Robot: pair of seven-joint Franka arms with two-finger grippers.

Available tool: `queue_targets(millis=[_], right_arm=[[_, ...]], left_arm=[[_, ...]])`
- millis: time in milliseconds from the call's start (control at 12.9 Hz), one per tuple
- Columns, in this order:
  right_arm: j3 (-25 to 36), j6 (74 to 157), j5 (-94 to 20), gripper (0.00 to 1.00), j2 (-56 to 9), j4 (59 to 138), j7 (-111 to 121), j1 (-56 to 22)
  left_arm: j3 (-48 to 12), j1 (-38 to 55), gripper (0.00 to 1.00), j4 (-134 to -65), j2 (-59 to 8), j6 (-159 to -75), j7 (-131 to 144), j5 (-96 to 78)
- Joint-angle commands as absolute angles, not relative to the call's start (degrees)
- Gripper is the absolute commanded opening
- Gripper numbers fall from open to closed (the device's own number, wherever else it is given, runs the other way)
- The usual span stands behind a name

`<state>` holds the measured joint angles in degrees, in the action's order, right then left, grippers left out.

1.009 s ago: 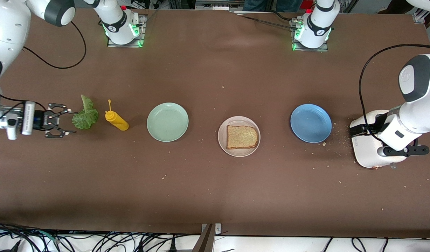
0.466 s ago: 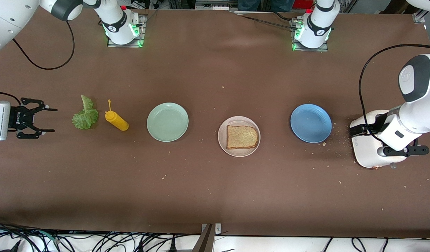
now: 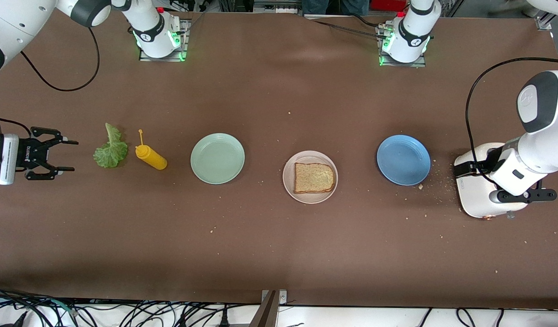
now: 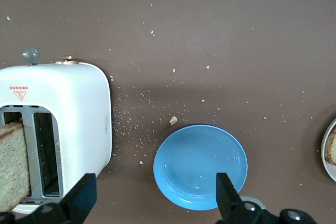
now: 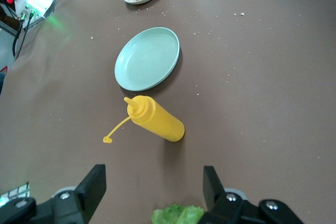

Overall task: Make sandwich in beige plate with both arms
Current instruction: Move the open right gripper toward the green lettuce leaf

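Inside the white toaster (image 4: 79,124), a second slice of speckled toast (image 4: 11,166) stands upright in a slot, something only the left wrist view reveals; from the front camera the left arm's wrist covers the toaster top. Over that toaster hangs the left gripper (image 4: 152,200), fingers spread fully apart and holding nothing, with the glossy round blue plate (image 3: 403,160) just beside it amid scattered crumbs.

At the middle of the table sits the round beige plate (image 3: 310,176), shallow-rimmed, carrying one square toast slice (image 3: 314,177) lying flat, its darker crust edges squared to the table's sides.

Toward the right arm's end lies the ruffled green lettuce leaf (image 3: 110,148), long axis running toward the robots' bases, pale stem end pointing that way. Beside it the smooth yellow squeeze bottle (image 3: 150,156) lies on its side, nozzle aimed at the lettuce; next comes the mint-green plate (image 3: 217,158). High over bare table near the lettuce, the right gripper (image 3: 63,155) has its fingers wide apart and empty
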<state>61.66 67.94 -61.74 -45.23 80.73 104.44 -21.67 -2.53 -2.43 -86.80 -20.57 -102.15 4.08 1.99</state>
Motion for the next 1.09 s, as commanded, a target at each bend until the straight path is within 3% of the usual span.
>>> queue_targets(millis=[0, 233, 310, 543, 776, 1009], right_arm=[[61.3, 69.2, -58.0, 0.86, -41.4, 80.2, 93.9, -22.7], [42.8, 79.0, -39.0, 0.87, -28.8, 79.4, 79.2, -16.2], [37.5, 80.8, -33.2, 0.93, -25.7, 79.4, 73.4, -14.3], [29.5, 82.6, -22.7, 0.98, -21.6, 79.4, 57.4, -11.7], [14.1, 87.2, -6.8, 1.00, -17.9, 80.7, 41.5, -4.2], [9.8, 88.1, -1.5, 1.00, -17.1, 85.0, 21.5, -1.9]], left_arm=[[-2.7, -2.3, 1.00, -86.7, -20.4, -101.8, 5.1, 4.0], [-2.7, -2.3, 1.00, -86.7, -20.4, -101.8, 5.1, 4.0], [-2.7, -2.3, 1.00, -86.7, -20.4, -101.8, 5.1, 4.0], [-2.7, -2.3, 1.00, -86.7, -20.4, -101.9, 5.1, 4.0], [-2.7, -2.3, 1.00, -86.7, -20.4, -101.9, 5.1, 4.0], [-2.7, -2.3, 1.00, -86.7, -20.4, -101.9, 5.1, 4.0]])
